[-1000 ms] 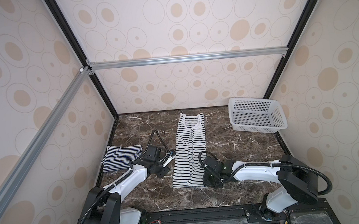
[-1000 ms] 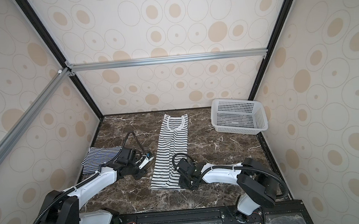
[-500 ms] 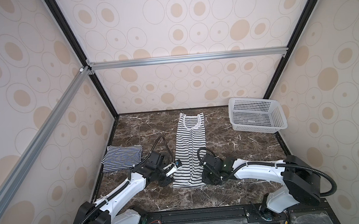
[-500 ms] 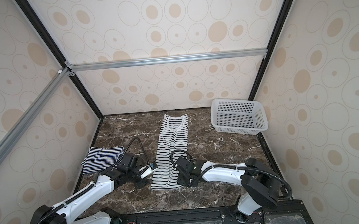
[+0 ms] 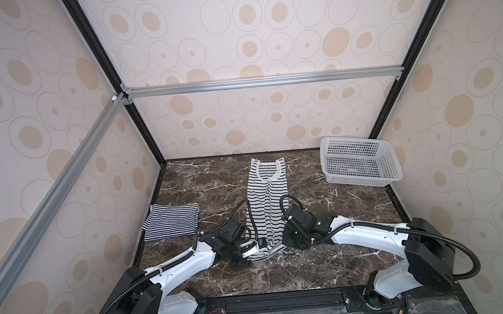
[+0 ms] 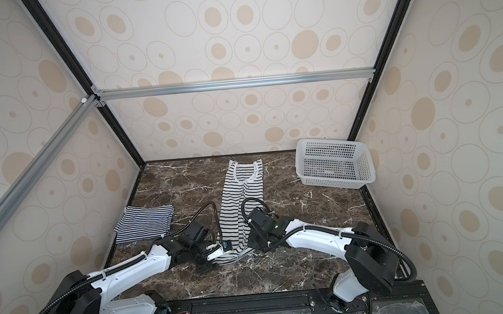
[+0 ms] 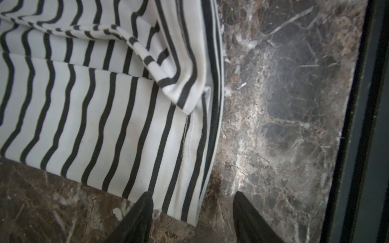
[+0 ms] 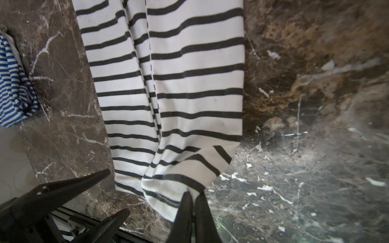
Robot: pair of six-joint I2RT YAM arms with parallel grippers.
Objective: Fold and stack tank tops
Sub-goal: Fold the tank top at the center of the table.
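A white tank top with wide-spaced black stripes [image 5: 267,199] [image 6: 241,195] lies lengthwise down the middle of the marble table, folded into a narrow strip. My right gripper [image 8: 194,195] [image 5: 285,247] is shut on its near right hem corner, and the cloth bunches at the fingertips. At the near left hem corner my left gripper [image 7: 192,197] [image 5: 252,255] stands open. One of its fingers [image 7: 145,202] touches the cloth edge and the other rests over bare marble. A folded tank top with dense narrow stripes [image 5: 171,220] [image 8: 12,84] lies at the left.
A white perforated basket [image 5: 351,151] stands at the back right corner. Patterned walls close in the table on three sides. A black rail [image 7: 366,126] runs along the front edge, close to my left gripper.
My left arm has swung from the left side of the top toward the front, to its near hem corner. My right gripper has shut on the hem.
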